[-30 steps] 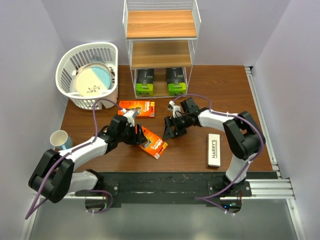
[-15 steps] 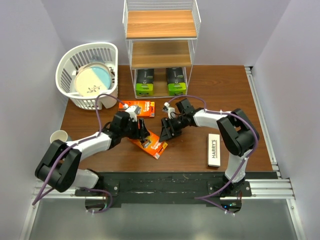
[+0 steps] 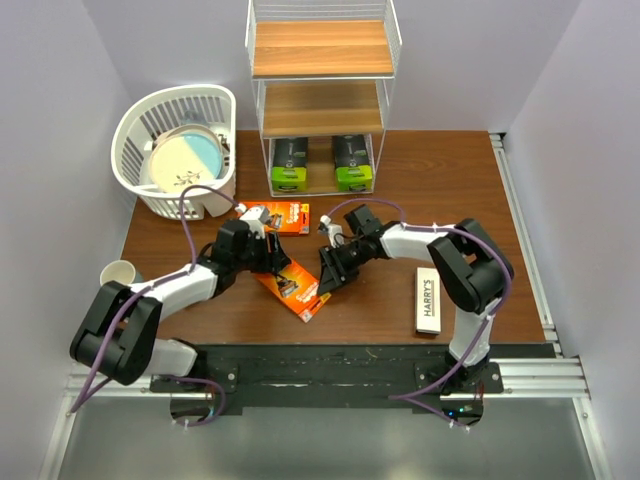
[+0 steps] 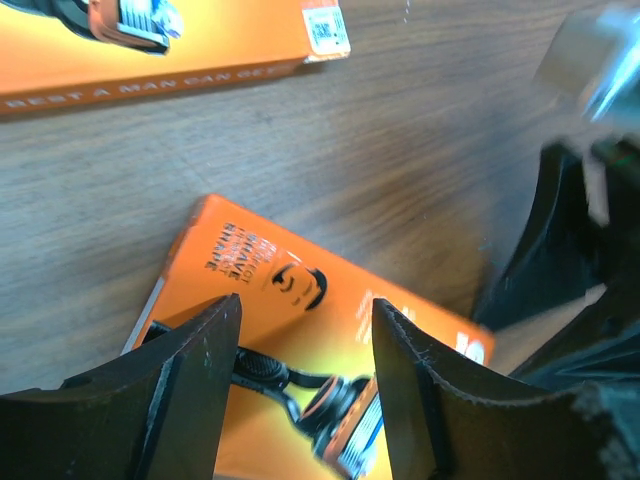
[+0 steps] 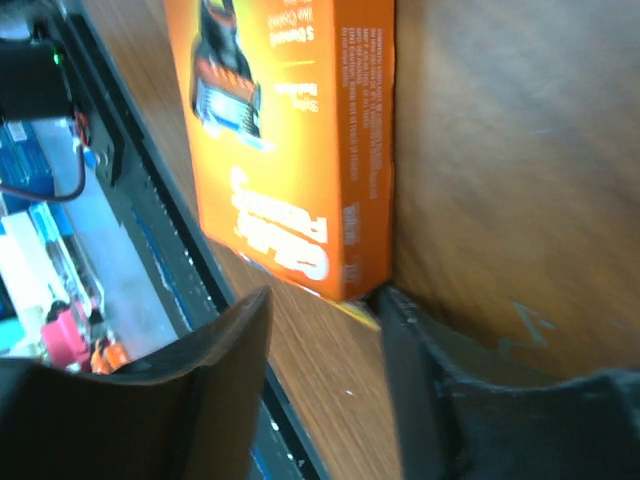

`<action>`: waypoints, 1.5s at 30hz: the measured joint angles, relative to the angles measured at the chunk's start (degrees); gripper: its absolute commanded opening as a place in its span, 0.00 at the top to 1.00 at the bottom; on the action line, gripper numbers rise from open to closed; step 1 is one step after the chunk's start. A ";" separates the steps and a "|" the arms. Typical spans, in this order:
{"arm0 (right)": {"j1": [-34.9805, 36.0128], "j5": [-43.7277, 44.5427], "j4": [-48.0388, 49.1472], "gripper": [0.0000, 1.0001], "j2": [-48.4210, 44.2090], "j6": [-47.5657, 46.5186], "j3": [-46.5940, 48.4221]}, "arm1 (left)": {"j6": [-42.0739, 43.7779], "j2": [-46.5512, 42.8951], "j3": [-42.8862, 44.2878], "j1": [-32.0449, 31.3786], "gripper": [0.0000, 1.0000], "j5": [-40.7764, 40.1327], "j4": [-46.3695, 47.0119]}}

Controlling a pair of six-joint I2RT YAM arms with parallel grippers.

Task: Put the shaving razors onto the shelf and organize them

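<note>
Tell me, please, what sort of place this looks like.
Probably a robot lab test cell, not a real shop: plain lilac walls box in a small wooden table, a metal rail runs along its near edge, and a wire shelf holds green razor packs.

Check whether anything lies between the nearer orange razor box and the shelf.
Yes: the second orange box lies flat on the table between the nearer orange box and the shelf. Two black-and-green packs already occupy the bottom tier; both upper boards look bare.
</note>
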 measured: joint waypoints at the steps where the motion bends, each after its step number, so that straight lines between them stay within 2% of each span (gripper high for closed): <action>1: 0.52 -0.37 -0.02 0.71 0.57 0.04 0.00 | 0.04 0.00 -0.11 0.17 0.41 0.00 0.28; 3: 1.27 -1.25 -0.37 0.81 1.88 0.07 -0.02 | 0.31 0.00 -0.37 0.50 0.40 0.11 0.66; 9: 1.53 -2.03 -1.33 0.99 2.29 -0.28 -0.17 | 1.31 -0.15 0.15 1.44 0.32 1.84 0.59; 10: 1.42 -2.40 -1.53 1.00 2.16 -0.22 -0.20 | 1.49 -0.22 0.94 1.73 0.32 2.32 -0.17; 14: -0.13 -4.09 -1.18 1.00 0.26 1.77 -1.44 | 2.54 -1.81 6.45 3.34 0.31 5.53 -5.14; 18: -5.29 -5.64 2.71 1.00 -4.46 7.50 -6.43 | 2.40 -5.99 8.90 4.26 0.30 11.58 -7.91; 22: -10.10 -5.79 8.48 1.00 -7.87 15.34 -10.82 | -1.09 -8.50 4.63 4.26 0.29 18.32 -8.59; 27: -10.36 -5.77 19.58 1.00 -9.49 27.54 -16.28 | -5.95 -6.88 -2.93 4.00 0.26 21.24 -8.66; 32: -10.14 -5.75 27.02 1.00 -9.49 36.00 -20.46 | -11.41 -2.19 -4.52 2.71 0.24 21.53 -2.10; 40: -10.05 -5.79 33.14 1.00 -10.01 41.31 -21.14 | -20.04 6.86 -4.55 -1.14 0.24 21.62 11.17; 42: -10.03 -5.84 34.36 1.00 -10.16 41.99 -21.14 | -21.62 7.93 -4.55 -1.86 0.27 21.51 12.57; 45: -9.97 -5.86 34.73 1.00 -10.34 42.12 -21.14 | -23.67 9.03 -4.55 -2.32 0.38 21.20 13.99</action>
